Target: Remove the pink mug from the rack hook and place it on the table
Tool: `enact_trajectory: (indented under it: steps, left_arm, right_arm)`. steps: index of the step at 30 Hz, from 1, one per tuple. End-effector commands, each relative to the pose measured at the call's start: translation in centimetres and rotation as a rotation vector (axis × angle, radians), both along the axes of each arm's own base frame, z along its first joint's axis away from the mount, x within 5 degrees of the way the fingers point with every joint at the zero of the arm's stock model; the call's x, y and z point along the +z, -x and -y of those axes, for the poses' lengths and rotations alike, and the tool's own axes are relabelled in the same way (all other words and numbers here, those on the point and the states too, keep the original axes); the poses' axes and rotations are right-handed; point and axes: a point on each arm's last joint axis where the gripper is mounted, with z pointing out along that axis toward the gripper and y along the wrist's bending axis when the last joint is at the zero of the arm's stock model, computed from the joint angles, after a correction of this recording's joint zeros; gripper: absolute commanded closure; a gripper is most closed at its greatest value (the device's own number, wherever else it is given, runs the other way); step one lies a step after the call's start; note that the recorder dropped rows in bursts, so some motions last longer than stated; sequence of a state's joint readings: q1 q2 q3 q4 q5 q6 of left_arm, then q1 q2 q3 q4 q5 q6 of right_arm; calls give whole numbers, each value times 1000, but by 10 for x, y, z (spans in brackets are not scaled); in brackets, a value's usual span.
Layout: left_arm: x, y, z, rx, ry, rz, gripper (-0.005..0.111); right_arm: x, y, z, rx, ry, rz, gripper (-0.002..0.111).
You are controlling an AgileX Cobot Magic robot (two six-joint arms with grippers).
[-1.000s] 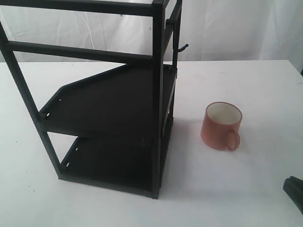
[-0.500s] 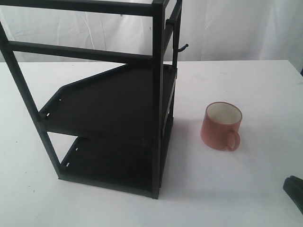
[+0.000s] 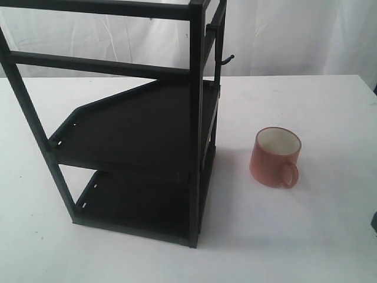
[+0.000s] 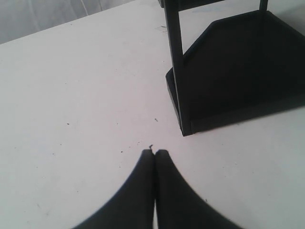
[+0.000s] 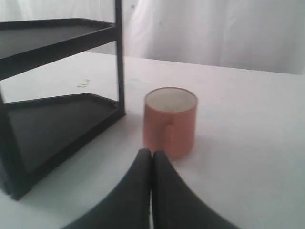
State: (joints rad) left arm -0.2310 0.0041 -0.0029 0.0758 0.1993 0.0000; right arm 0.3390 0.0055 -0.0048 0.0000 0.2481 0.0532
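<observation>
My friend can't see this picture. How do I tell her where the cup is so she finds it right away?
Find the tall black rack standing on the white table. To its right in the exterior view, not touching the rack, sits the pink mug, upright with its handle toward the viewer. It is the only coloured thing: salmon pink outside, white inside.

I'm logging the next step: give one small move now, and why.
Probably just stop, task done: the pink mug stands upright on the table, the rack hook is bare, and the right hand and left hand are shut, holding nothing.
</observation>
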Motion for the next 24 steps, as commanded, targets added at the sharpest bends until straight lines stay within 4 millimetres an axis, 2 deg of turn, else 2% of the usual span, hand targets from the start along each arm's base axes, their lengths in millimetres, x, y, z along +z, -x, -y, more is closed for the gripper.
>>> enact_trajectory:
  steps: [1,6,24]
  left_arm:
    - [-1,0,0,-3,-2,-2,107]
    - [-1,0,0,-3,-2,-2,107]
    - [-1,0,0,-3,-2,-2,107]
  right_arm:
    - [0,-2,10,-188,-15,7,108]
    - [0,-3,16,-291,-14,8,108]
    - [0,-3,16,-291,-14,8,108]
